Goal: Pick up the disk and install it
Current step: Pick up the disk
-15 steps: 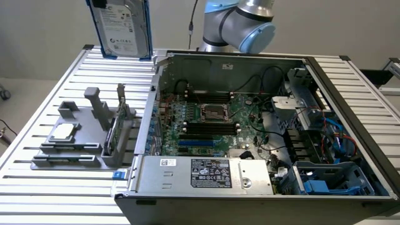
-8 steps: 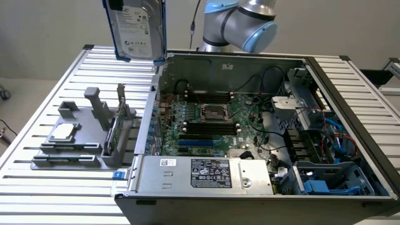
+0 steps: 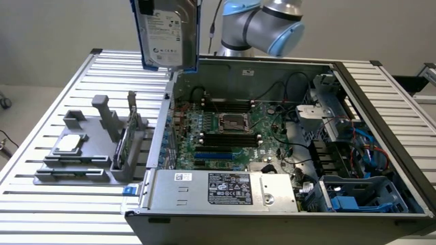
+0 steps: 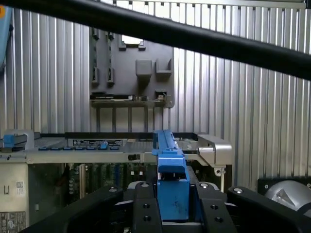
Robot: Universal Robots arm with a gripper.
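The disk [image 3: 165, 31] hangs upright high above the table, over the back corner of the open computer case [image 3: 272, 71] on the exterior view's left. It is silver-grey with a white label facing the camera and blue rails down its sides. In the wrist view my gripper [image 4: 172, 196] is shut on the disk [image 4: 170, 160], whose blue rail edge stands between the black fingers [image 4: 145, 206]. Below it lie the case's edge and the grey holder.
The case shows its motherboard [image 3: 228, 127], a power supply [image 3: 218, 189] at the front and a blue bracket [image 3: 347, 201] in the bay on the exterior view's right. A grey holder [image 3: 81, 158] with a small square processor chip sits on the slatted table [image 3: 41, 204]. A black cable [image 4: 194, 39] crosses the wrist view.
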